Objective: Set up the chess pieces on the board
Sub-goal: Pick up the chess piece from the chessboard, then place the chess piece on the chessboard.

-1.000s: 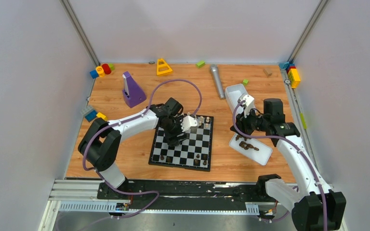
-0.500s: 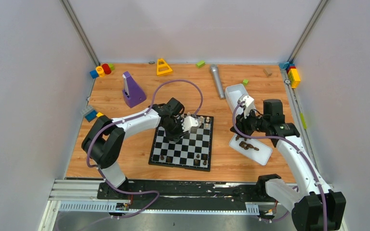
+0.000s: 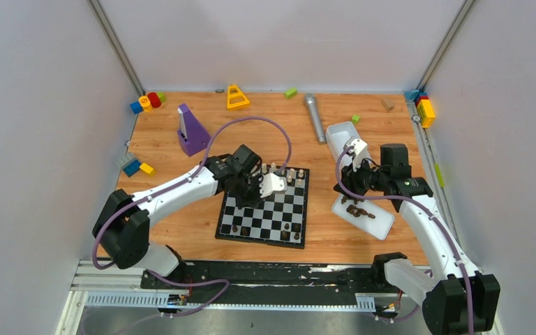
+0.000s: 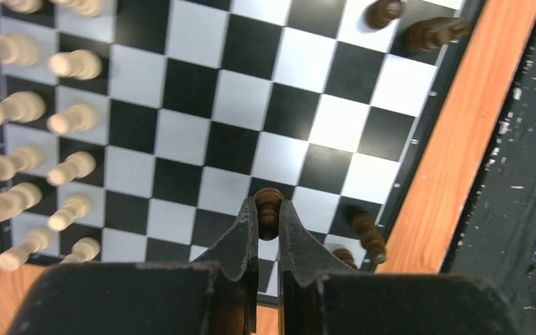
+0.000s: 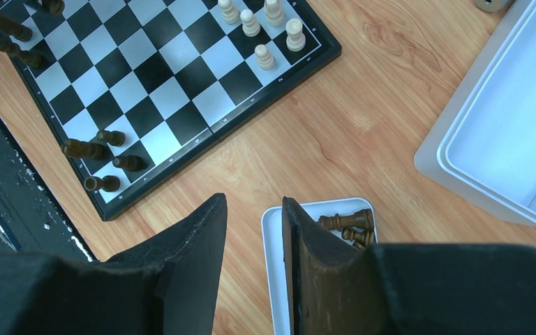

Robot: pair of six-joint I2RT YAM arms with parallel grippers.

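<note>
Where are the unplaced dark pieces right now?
Top view: those dark pieces lie in the near white tray, just right of the board.

Purple block (image 3: 192, 132), yellow triangle (image 3: 236, 97) and grey cylinder (image 3: 314, 117) sit apart.

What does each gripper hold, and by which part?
The left gripper pinches a small dark brown turned chess piece near its rounded top. The right gripper holds nothing.

A wood-grain counter (image 3: 167, 150) stands enclosed on three sides by plain pale grey walls (image 3: 279, 42). Slim metal posts (image 3: 115, 45) mark the far corners, an aluminium rail (image 3: 112, 283) edges the near side, and the light is even.
</note>
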